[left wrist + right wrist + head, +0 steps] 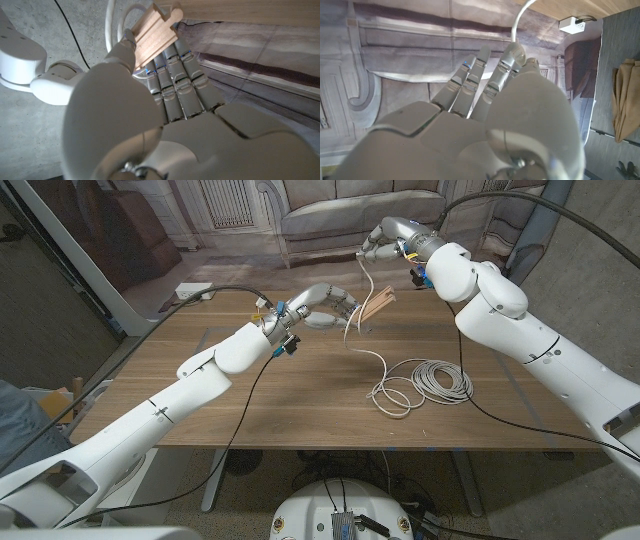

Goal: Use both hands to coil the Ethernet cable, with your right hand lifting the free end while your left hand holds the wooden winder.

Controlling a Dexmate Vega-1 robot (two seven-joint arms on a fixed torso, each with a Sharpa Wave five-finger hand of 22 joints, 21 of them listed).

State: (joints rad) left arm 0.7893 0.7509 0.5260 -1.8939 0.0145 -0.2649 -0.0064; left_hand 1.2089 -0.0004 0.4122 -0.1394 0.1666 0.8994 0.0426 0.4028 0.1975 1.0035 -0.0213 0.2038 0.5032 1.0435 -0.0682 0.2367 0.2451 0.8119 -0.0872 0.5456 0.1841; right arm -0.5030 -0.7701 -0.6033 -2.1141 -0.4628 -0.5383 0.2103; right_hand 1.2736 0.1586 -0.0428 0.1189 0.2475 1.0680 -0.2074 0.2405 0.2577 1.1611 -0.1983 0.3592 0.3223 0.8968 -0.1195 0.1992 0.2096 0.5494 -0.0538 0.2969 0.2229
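Now the wooden winder [378, 307] is held above the counter [300, 400] by the left hand [325, 304], whose fingers are clamped on it. From the winder the Ethernet cable [425, 380] hangs down to a loose coil at about four o'clock. At about twelve o'clock, higher up, the right hand [385, 236] pinches the cable's free end.

- My left arm reaches in over the table, its hand [325, 304] raised above the surface, fingers [172, 75] wrapped round the winder [377, 307] (thumb against one side, as the wrist view shows).
- My right arm is lifted higher and bent back across, its hand [385, 237] pinching the cable [365, 280] between fingertips [512, 52] and thumb, well above the left.
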